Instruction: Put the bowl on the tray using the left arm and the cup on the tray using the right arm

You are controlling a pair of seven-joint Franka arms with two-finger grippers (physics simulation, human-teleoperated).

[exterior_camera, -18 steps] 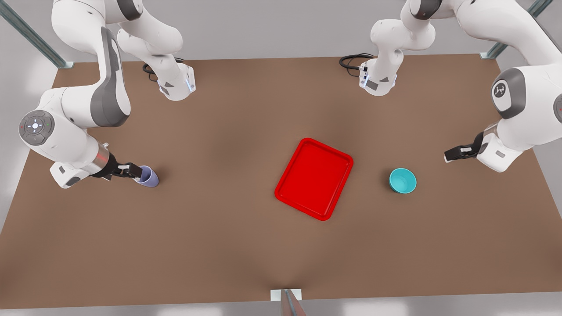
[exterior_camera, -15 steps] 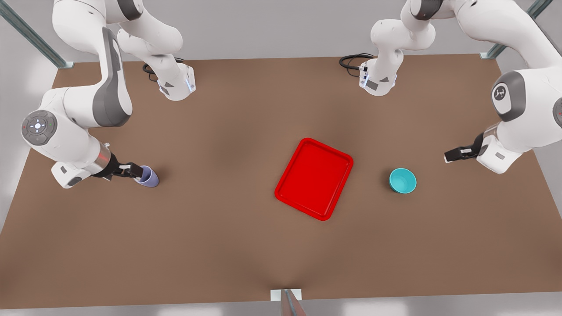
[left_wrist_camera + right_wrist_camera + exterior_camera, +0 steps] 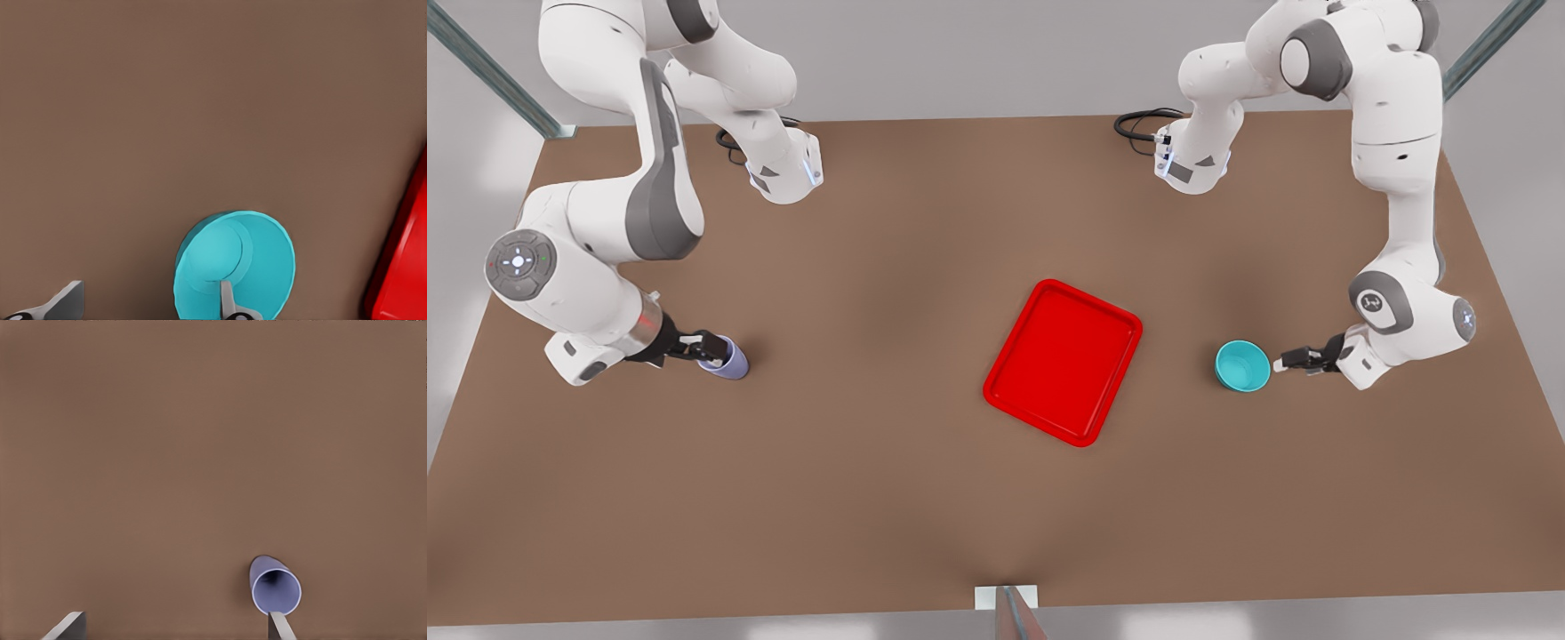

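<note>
The teal bowl (image 3: 1242, 366) stands upright on the brown table, to the front view's right of the red tray (image 3: 1064, 361). My left gripper (image 3: 1294, 360) is low beside the bowl on the side away from the tray. It is open, and in the left wrist view one finger (image 3: 227, 301) reaches over the bowl (image 3: 233, 260) while the tray's edge (image 3: 403, 267) lies beyond. The lavender cup (image 3: 729, 360) stands at the front view's left. My right gripper (image 3: 710, 347) is open at it, with one finger (image 3: 280, 627) at the rim of the cup (image 3: 275, 587).
Both arm bases (image 3: 783, 169) (image 3: 1192, 160) with black cables stand along the table's back edge. A small metal mount (image 3: 1007, 604) sits at the middle of the front edge. Bare brown table lies between the cup and the tray.
The left arm has swung down and in toward the bowl, bringing its gripper from well off to right beside it. The right gripper has edged slightly closer to the cup.
</note>
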